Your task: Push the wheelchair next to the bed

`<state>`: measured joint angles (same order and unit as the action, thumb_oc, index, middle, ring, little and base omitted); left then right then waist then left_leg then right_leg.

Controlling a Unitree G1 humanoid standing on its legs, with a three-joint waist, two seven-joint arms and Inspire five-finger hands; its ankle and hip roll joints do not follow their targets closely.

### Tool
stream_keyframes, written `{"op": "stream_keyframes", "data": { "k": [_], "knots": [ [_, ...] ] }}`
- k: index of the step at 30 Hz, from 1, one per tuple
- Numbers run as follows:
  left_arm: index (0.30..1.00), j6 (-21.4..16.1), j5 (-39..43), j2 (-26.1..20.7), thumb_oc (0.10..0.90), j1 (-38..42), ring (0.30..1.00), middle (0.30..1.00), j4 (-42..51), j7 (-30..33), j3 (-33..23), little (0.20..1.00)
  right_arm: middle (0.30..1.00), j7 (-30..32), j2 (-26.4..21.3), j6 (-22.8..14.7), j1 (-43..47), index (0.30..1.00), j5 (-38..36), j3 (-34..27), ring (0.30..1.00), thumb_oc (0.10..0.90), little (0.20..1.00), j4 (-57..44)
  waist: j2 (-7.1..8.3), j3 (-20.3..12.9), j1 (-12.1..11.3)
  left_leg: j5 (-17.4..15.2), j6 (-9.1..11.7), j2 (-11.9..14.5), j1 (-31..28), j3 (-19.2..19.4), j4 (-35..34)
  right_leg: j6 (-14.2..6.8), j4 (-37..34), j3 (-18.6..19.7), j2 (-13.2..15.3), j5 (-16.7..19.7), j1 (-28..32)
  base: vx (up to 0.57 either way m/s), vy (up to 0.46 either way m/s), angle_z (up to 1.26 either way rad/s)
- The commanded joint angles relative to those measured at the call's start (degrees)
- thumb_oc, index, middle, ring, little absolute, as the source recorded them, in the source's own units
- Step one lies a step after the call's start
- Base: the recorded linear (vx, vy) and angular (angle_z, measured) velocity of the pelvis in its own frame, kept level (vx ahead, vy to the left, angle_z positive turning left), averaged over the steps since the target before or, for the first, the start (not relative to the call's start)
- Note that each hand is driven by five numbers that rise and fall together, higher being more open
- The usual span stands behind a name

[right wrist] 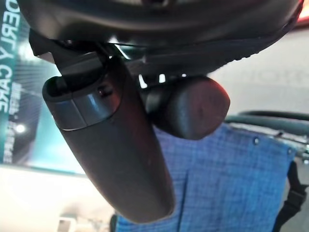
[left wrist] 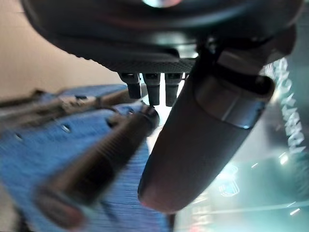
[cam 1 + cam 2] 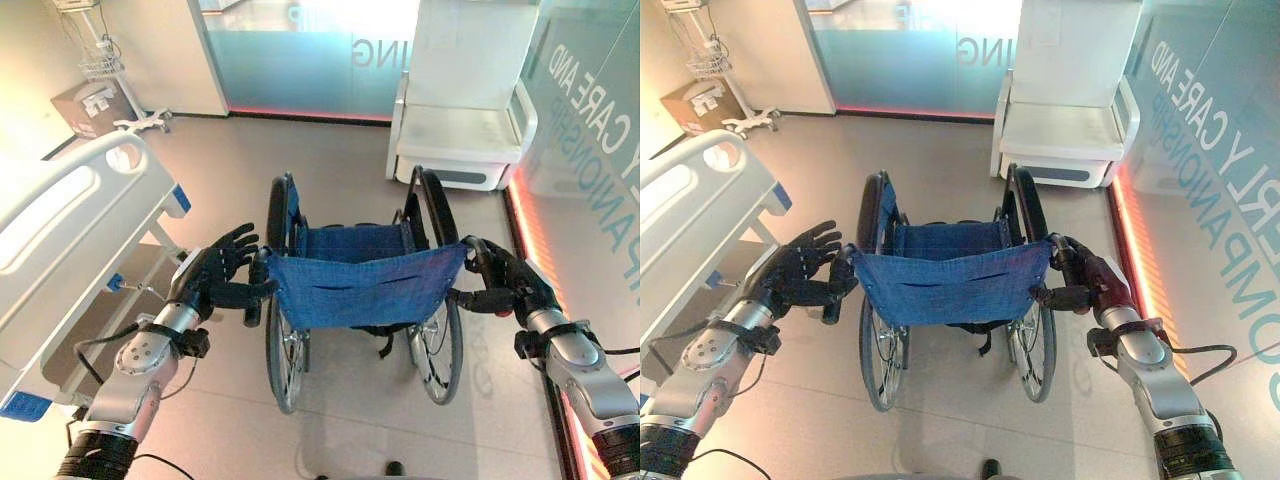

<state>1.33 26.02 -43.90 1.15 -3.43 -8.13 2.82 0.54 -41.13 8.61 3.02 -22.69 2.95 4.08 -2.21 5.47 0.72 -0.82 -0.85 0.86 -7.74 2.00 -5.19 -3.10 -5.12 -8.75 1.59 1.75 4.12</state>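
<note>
Standing behind the wheelchair, you have the right hand curled round its right push handle and the left hand open-fingered against the left one, the bed lying off the wheelchair's left.

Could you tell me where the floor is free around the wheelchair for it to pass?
Bare floor lies ahead of the wheelchair, between the bed and the white chair, and to its right up to the glass wall. It is crowded on the left, where the left hand sits close beside the bed frame.
</note>
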Motion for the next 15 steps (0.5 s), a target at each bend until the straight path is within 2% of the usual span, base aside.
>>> {"op": "stream_keyframes", "data": {
  "k": [1, 4, 5, 9, 13, 15],
  "knots": [
    [0.900, 0.49, -5.16, -6.62, 0.800, 4.83, 0.900, 0.900, 0.04, 1.17, 0.88, 0.900, 0.900, 1.16, -5.95, -2.85, 8.19, 0.900, 0.87, 0.61, 0.900, 0.800, 0.900, -0.87, 2.15, -3.70, -0.46, -1.26, 1.20, -3.36, 0.89, 4.08, 0.19, -2.46, 0.13, 0.21, -0.46, -3.37, 2.99, 0.00, 0.000, 0.00],
    [0.900, 2.85, -6.58, -7.39, 0.800, 5.41, 0.900, 0.900, -0.57, 2.40, 1.22, 0.900, 0.900, 1.87, -5.81, -2.84, 8.51, 0.900, 1.21, 1.03, 0.900, 0.800, 0.900, -0.68, 2.06, -3.67, -0.49, -1.23, 1.16, -3.40, 1.00, 4.14, 0.19, -2.49, 0.12, 0.16, -0.47, -3.37, 2.92, 0.00, 0.000, 0.00],
    [0.900, 4.47, -8.31, -7.43, 0.800, 5.68, 0.900, 0.900, -1.21, 4.44, 1.82, 0.900, 0.900, 2.10, -5.52, -3.02, 8.83, 0.900, 1.34, 1.48, 0.900, 0.800, 0.900, -0.34, 2.05, -3.71, -0.53, -1.24, 1.13, -3.47, 1.01, 4.07, 0.19, -2.53, 0.12, 0.13, -0.47, -3.38, 2.90, 0.00, 0.000, 0.00],
    [0.900, 6.95, -17.68, -7.21, 0.800, 6.52, 0.900, 0.900, -3.60, 8.52, 3.36, 0.900, 0.900, 2.67, -5.25, -2.33, 9.52, 0.900, 1.45, 2.11, 0.900, 0.800, 0.900, -0.66, 2.22, -3.63, -0.51, -1.26, 1.05, -3.63, 1.13, 3.94, 0.19, -2.56, 0.12, 0.11, -0.53, -3.36, 2.75, 0.00, 0.000, 0.00],
    [0.900, 10.61, -25.51, -7.20, 0.800, 7.58, 0.900, 0.900, -4.50, 9.26, 5.95, 0.900, 0.900, 3.70, -5.08, -1.83, 9.89, 0.900, 1.15, 2.22, 0.900, 0.800, 0.900, -1.22, 2.42, -3.50, -0.37, -1.31, 0.95, -3.79, 1.19, 3.83, 0.19, -2.54, 0.12, 0.24, -0.63, -3.36, 2.68, 0.00, 0.000, 0.00],
    [0.900, 11.03, -25.05, -6.87, 0.800, 7.77, 0.900, 0.900, -4.66, 9.11, 6.77, 0.900, 0.900, 3.96, -4.89, -1.78, 10.09, 0.900, 1.15, 2.35, 0.900, 0.800, 0.900, -1.22, 2.47, -3.42, -0.34, -1.34, 0.92, -3.81, 1.22, 3.79, 0.19, -2.56, 0.12, 0.28, -0.65, -3.34, 2.65, 0.00, 0.000, 0.00]
  ]
}}
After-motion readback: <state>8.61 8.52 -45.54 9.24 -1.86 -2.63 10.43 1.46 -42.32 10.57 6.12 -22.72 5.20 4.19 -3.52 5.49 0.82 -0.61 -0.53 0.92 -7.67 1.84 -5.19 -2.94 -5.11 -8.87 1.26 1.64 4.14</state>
